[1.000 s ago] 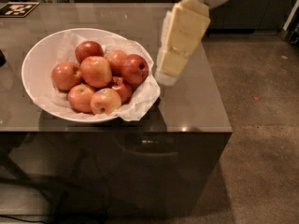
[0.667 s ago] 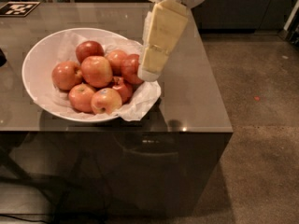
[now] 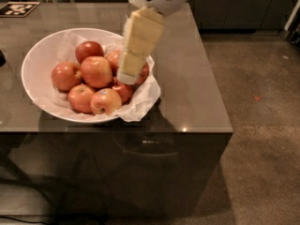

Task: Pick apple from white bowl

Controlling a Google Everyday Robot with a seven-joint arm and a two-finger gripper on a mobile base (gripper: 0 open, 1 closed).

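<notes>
The white bowl (image 3: pixel 33 55) with crinkled paper lining stands on the left half of the grey table and holds several apples. The apple (image 3: pixel 96 71), the largest and palest, light orange-red, lies near the bowl's middle. My cream-coloured gripper (image 3: pixel 127 75) hangs down from the top of the view over the bowl's right side, just right of that apple. It covers most of a red apple (image 3: pixel 143 72) at the bowl's right rim. A darker red apple (image 3: pixel 89 49) lies behind, and a yellow-cheeked apple (image 3: pixel 105 101) lies in front.
The grey table (image 3: pixel 192 88) ends at a front edge just below the bowl and a right edge by the brown floor (image 3: pixel 262 125). A black-and-white marker tag (image 3: pixel 18 8) lies at the table's far left. A dark object (image 3: pixel 1 57) sits at the left edge.
My gripper has moved left, from beside the bowl's right rim to over the apples on the bowl's right side. The apples and bowl have not moved.
</notes>
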